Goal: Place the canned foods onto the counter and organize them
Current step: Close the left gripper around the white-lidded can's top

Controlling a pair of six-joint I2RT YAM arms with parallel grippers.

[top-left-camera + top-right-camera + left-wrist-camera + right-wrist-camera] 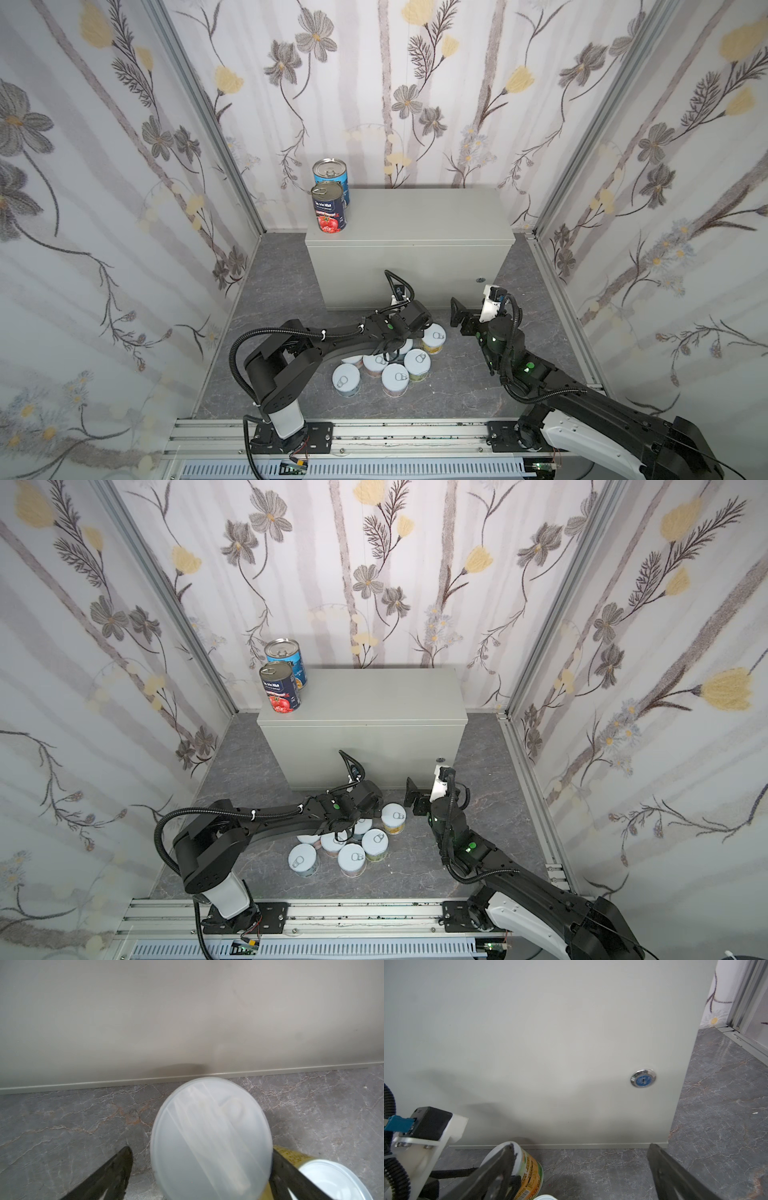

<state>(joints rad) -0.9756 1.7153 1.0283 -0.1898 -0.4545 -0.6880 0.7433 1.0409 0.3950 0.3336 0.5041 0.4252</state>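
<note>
Straddles a short can (pixel 209 1136) with the left gripper (pixel 200 1150), spread wide, one finger (pixel 112 1172) clear of it. Crowded beside and behind by other short cans (pixel 417 359) on the floor (pixel 291 299). Holds the right gripper (pixel 580 1148) open and empty, an orange-label can (pixel 530 1169) beside it. Faces the counter (pixel 415 216) just ahead of both; up top, far left, navy can (pixel 329 212) before blue can (pixel 332 170).

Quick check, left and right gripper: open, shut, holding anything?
Left gripper: open, jaws either side of a pale-lidded can, not closed on it.
Right gripper: open, empty, facing the counter.
</note>
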